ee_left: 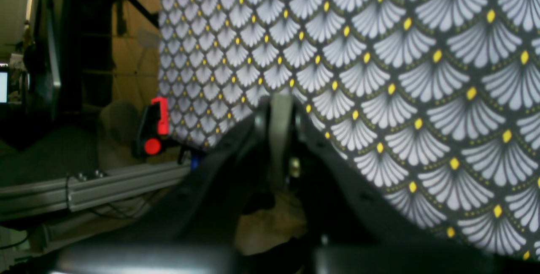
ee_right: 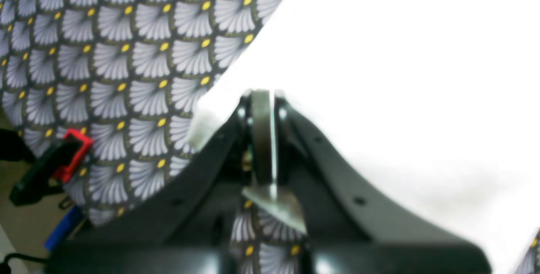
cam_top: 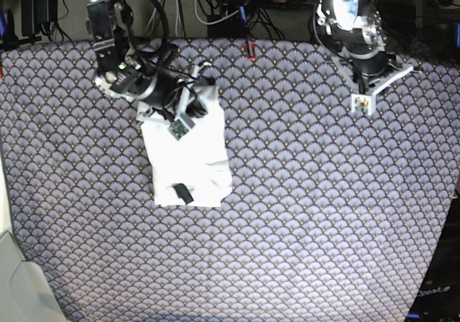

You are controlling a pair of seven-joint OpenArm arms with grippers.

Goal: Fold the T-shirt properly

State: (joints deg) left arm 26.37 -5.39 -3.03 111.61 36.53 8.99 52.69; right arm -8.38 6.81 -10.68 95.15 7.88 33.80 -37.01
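T-shirt [cam_top: 188,162] folded compact, left of centre — nearly done; right gripper [ee_right: 262,96] closed, empty, over its top edge; left gripper [ee_left: 280,101] closed, clear.

The T-shirt [cam_top: 188,165] lies on the tablecloth [cam_top: 309,214] — right gripper [cam_top: 195,99] over its far edge, left gripper [cam_top: 361,105] well apart.

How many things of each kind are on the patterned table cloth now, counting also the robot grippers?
T-shirt: 1
Grippers: 2, the right gripper and the left gripper
Patterned table cloth: 1
Red clamps at the table edge: 1 seen in each wrist view
Total: 5
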